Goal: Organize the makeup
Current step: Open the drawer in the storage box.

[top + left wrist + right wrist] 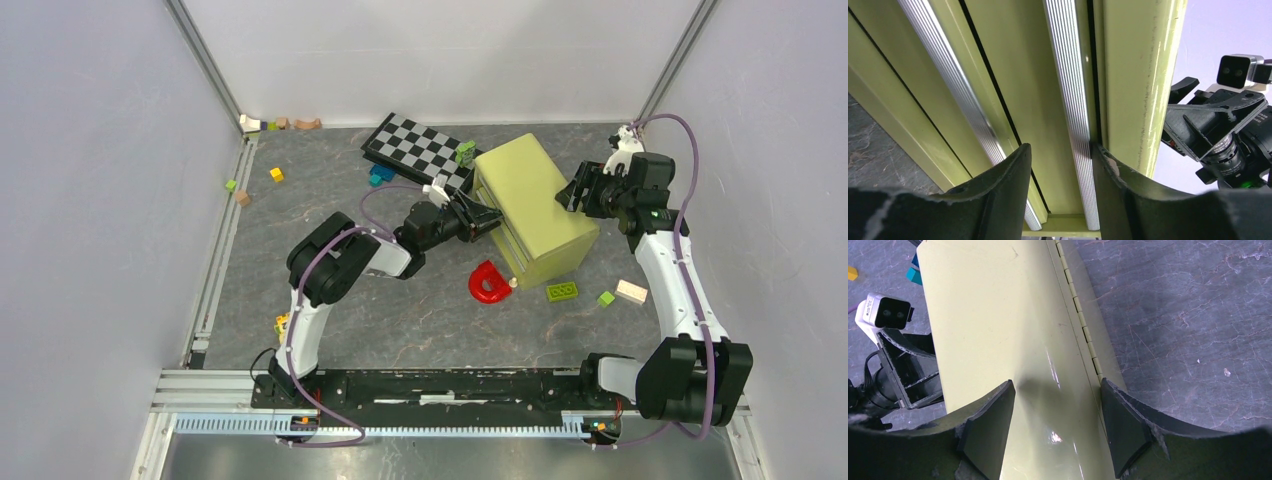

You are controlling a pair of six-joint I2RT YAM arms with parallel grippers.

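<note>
No makeup shows in any view; it is hidden or out of view. An olive-green case (530,205) with ribbed silver handle strips (1070,100) lies on the grey table. My left gripper (490,218) is at its front face, open. Its jaws (1060,147) straddle one silver strip, the right finger against it and the left finger apart. My right gripper (578,192) is at the case's far right side, open. Its fingers (1055,385) span the smooth olive panel (998,315) beside the hinge (1083,330).
A black-and-white checkerboard (420,148) lies behind the case with a green brick (466,152) on it. In front of the case are a red horseshoe piece (488,283), a green brick (561,291), a light green cube (605,298) and a tan block (631,291). Small bricks dot the back left.
</note>
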